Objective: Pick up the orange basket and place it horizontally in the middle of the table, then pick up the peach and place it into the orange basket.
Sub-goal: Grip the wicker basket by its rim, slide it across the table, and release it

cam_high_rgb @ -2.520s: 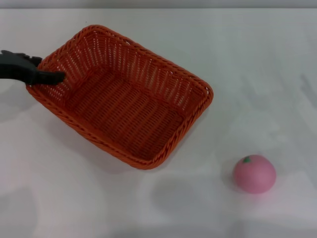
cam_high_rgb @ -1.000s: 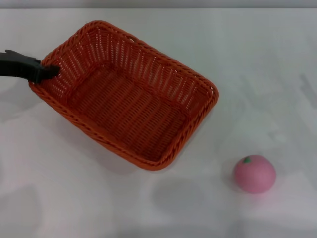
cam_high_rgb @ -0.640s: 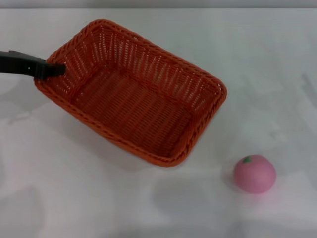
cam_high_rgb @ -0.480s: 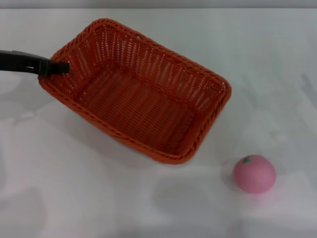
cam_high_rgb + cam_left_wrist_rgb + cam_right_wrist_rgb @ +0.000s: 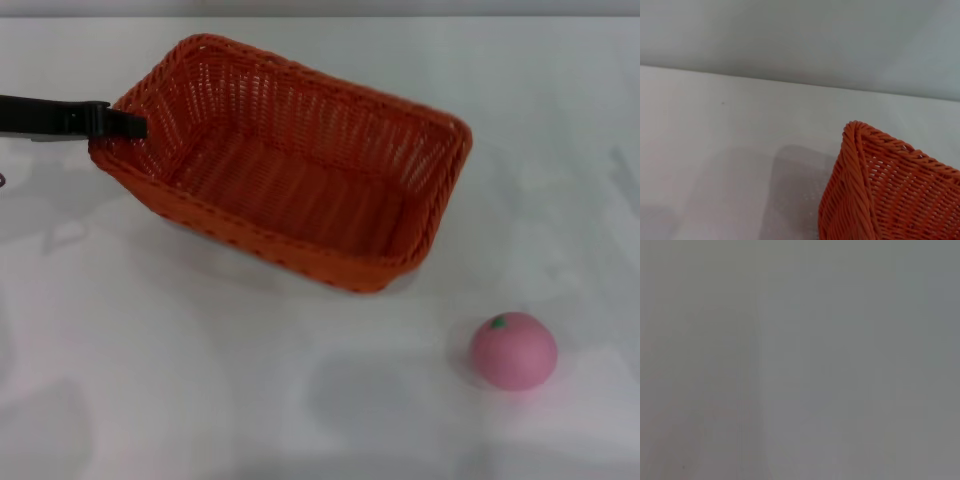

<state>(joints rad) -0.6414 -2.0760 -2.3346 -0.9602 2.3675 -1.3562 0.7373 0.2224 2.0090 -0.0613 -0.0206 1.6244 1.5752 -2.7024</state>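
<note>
The orange basket [image 5: 300, 165] is tilted above the white table [image 5: 200, 400], its left end raised and its shadow beneath it. My left gripper [image 5: 118, 124] comes in from the left edge and is shut on the basket's left rim. In the left wrist view one corner of the orange basket [image 5: 890, 190] fills the lower right, with the table behind it. The pink peach [image 5: 514, 349] rests on the table at the front right, well apart from the basket. My right gripper is out of view.
The table's far edge [image 5: 320, 17] runs along the top of the head view. The right wrist view holds only a plain grey surface.
The left gripper has lifted the basket, carried it right and turned it nearer to horizontal. The peach has not moved.
</note>
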